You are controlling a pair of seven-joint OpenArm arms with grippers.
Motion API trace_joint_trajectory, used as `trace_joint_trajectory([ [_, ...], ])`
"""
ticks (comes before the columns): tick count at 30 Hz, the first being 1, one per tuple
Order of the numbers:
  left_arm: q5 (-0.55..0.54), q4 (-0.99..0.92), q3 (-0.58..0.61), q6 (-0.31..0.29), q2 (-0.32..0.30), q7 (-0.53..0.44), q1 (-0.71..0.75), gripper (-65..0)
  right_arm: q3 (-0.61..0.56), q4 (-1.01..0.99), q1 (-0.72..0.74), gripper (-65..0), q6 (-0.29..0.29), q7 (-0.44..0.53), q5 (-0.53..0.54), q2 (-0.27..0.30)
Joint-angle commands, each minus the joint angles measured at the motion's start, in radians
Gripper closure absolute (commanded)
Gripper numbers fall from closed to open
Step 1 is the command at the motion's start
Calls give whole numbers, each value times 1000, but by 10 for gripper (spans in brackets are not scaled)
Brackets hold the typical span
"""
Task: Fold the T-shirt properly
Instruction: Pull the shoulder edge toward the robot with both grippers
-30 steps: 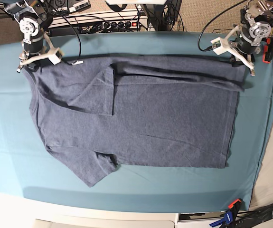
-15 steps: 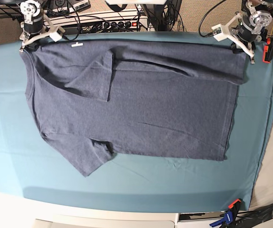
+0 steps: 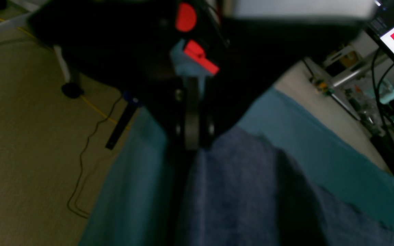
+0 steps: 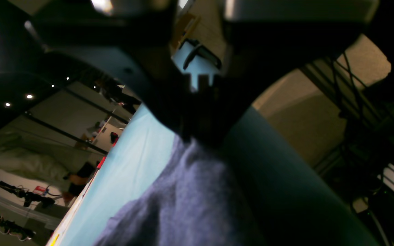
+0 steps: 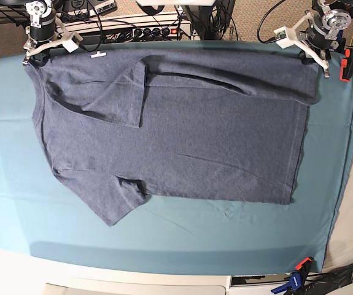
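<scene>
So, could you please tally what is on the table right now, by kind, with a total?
T-shirt: 1
Teal table cloth: 1
Gripper at the shirt's far edge: 2, left gripper and right gripper
Red clamp on the cloth edge: 2
Total: 6

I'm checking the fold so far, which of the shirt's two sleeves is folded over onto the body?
The sleeve on the far side of the T-shirt, near the collar tag, lies folded onto the body. The other sleeve, at the near edge, sticks out flat on the teal cloth.
</scene>
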Motion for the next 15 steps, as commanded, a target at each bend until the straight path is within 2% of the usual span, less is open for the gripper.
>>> trace_joint_trajectory([
  [1, 9, 11, -7, 7, -19, 18, 5, -137, 9, 11, -3, -108, -14, -17, -13, 16],
  [2, 9, 11, -7, 2, -19, 19, 5, -213, 9, 11, -3, -202, -13, -19, -13, 16],
  [3, 9, 11, -7, -4, -19, 20, 5, -267, 9, 11, -3, -265, -10, -23, -13, 16],
  [4, 8, 11, -7, -3, -19, 23, 6, -290, 9, 11, -3, -277, -4, -33, -13, 16],
  [9, 8, 11, -7, -4, -19, 49, 6, -290, 9, 11, -6, -277, -1, -76, -38, 16],
  [15, 9, 40, -7, 1, -33, 91, 51, -290, 9, 56, -103, -276, -71, -97, -169, 16],
])
